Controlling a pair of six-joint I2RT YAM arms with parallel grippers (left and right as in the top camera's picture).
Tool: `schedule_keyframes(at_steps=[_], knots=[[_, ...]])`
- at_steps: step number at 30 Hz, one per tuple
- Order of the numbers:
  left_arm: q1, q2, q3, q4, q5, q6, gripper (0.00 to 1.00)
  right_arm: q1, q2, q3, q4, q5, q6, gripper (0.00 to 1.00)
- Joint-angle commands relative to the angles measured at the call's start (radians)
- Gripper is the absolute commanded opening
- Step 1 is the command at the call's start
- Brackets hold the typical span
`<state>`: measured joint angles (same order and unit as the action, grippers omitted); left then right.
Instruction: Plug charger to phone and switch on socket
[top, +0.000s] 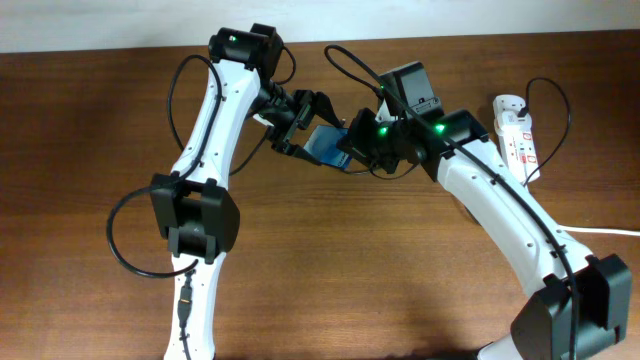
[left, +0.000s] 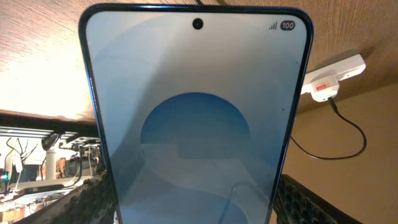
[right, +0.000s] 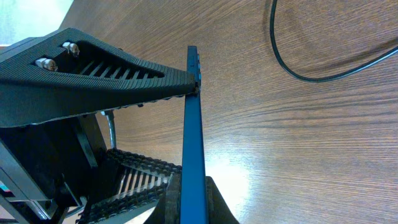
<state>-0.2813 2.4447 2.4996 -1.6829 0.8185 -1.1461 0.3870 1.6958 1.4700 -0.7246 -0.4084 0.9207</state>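
Observation:
The phone (top: 325, 146), blue-screened, is held above the table between both grippers. My left gripper (top: 296, 126) is shut on its long sides; its screen fills the left wrist view (left: 196, 124) between the textured fingers (left: 193, 211). My right gripper (top: 356, 148) is shut on one end; in the right wrist view the phone (right: 193, 124) is edge-on between the jaws (right: 194, 208). The white socket (top: 517, 132) lies at the far right and shows in the left wrist view (left: 333, 78). The thin black charger cable (top: 556, 118) loops from it (left: 351, 134). Its plug tip is not visible.
A thick white cord (top: 605, 231) runs off the right edge. A thin black cable (right: 311, 73) curves over the wooden table (top: 350, 270) in the right wrist view. The left gripper's fingers (right: 93, 68) sit close beside the phone there.

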Motion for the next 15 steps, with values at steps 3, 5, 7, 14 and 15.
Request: schedule_keyframes(at_steps=[3, 5, 7, 14, 15], knots=[[0.000, -0.005, 0.028, -0.002, 0.023, -0.012, 0.27, 0.006, 0.011, 0.012, 0.000, -0.003, -0.022, 0.04], [0.000, -0.005, 0.028, -0.002, 0.023, -0.012, 0.39, 0.005, 0.011, 0.012, 0.000, -0.004, -0.021, 0.04], [0.000, -0.005, 0.028, -0.002, 0.023, -0.012, 0.48, 0.005, 0.011, 0.012, 0.000, -0.003, -0.022, 0.04], [0.000, -0.005, 0.028, -0.002, 0.022, -0.012, 0.93, 0.005, 0.011, 0.012, 0.000, -0.003, -0.022, 0.04], [0.001, -0.005, 0.028, -0.002, 0.022, -0.012, 0.96, 0.005, 0.011, 0.012, 0.000, -0.003, -0.022, 0.04]])
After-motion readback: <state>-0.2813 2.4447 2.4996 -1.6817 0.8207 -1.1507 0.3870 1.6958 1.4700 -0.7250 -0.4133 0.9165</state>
